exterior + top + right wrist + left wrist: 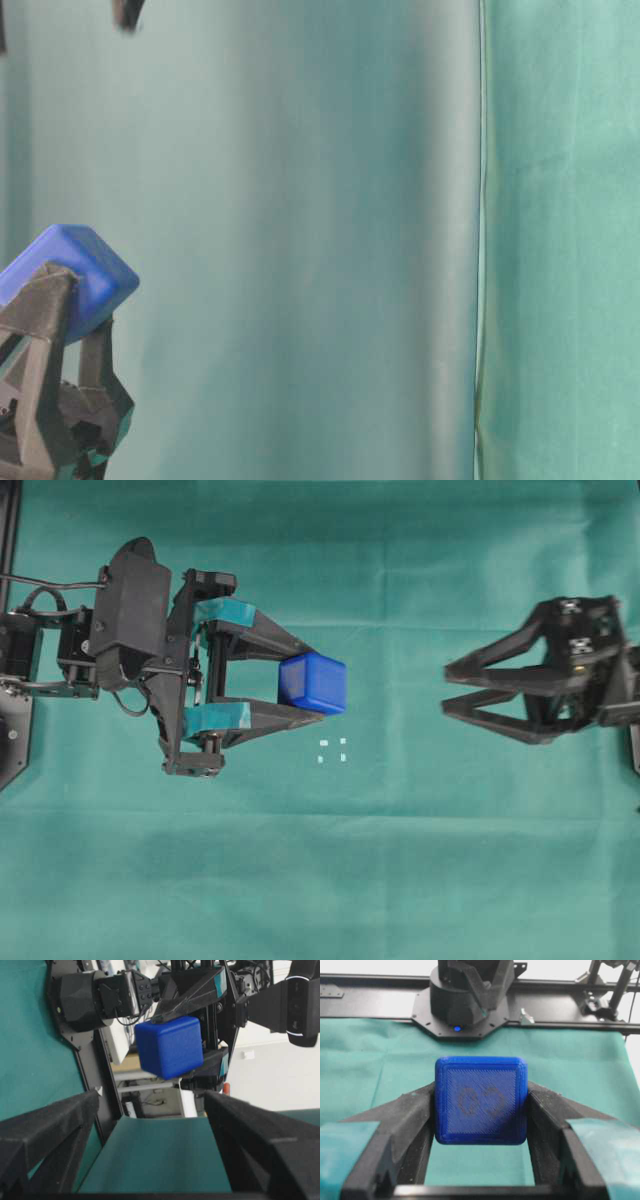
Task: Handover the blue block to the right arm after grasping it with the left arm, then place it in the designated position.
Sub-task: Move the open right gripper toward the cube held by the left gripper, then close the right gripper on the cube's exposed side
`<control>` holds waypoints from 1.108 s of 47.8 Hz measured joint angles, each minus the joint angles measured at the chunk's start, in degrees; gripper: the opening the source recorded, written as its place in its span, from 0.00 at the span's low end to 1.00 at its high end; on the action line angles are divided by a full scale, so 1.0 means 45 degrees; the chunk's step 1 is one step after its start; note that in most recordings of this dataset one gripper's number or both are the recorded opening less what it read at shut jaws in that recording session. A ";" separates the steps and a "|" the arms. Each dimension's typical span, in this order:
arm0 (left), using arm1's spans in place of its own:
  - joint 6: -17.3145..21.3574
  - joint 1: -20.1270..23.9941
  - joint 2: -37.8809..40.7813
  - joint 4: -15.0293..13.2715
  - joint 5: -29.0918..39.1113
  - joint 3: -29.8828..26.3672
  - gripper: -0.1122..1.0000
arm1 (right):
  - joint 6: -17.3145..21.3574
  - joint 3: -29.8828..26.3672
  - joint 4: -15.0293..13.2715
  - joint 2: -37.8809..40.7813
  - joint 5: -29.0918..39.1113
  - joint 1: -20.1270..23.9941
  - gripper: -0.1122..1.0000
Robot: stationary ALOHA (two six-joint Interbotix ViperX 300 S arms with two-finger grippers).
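Observation:
The blue block point(313, 683) is a small bright blue cube with a faint emblem on one face point(481, 1101). My left gripper point(312, 685), with teal-banded fingers, is shut on it and holds it raised above the green cloth. The block also shows in the table-level view point(72, 268) and the right wrist view point(170, 1046). My right gripper point(447, 687), all black, is open and empty, facing the block from the right with a clear gap between them. The designated position point(332, 750), four tiny white marks, lies on the cloth just below and right of the block.
Green cloth point(400, 860) covers the table. The right arm's base and a black frame rail point(465, 1005) stand at the table's far side in the left wrist view. A black frame post point(8, 540) stands at the left edge.

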 measured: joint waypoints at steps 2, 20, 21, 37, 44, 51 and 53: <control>0.0000 0.0000 0.0000 -0.0020 -0.0020 -0.0020 0.52 | 0.0000 -0.0234 0.0020 0.0254 -0.0020 0.0000 0.95; 0.0000 0.0000 0.0000 0.0000 0.0020 0.0000 0.52 | -0.0020 -0.2051 0.0000 0.2402 -0.0117 0.0000 0.95; 0.0000 0.0000 0.0000 0.0000 0.0039 0.0000 0.52 | -0.0020 -0.2168 0.0020 0.2520 -0.0117 0.0000 0.95; 0.0000 0.0000 0.0000 0.0000 0.0039 0.0000 0.52 | -0.0059 -0.3535 -0.0137 0.4219 -0.0039 0.0000 0.95; 0.0000 -0.0020 0.0000 0.0000 0.0039 0.0000 0.52 | -0.0059 -0.4004 -0.0254 0.4648 0.0059 0.0000 0.95; 0.0000 0.0000 0.0000 0.0000 0.0039 0.0000 0.52 | -0.0059 -0.4336 -0.0371 0.4980 0.0156 0.0000 0.95; 0.0000 0.0000 0.0000 0.0000 0.0039 0.0000 0.52 | -0.0039 -0.4375 -0.0391 0.5020 0.0176 0.0000 0.95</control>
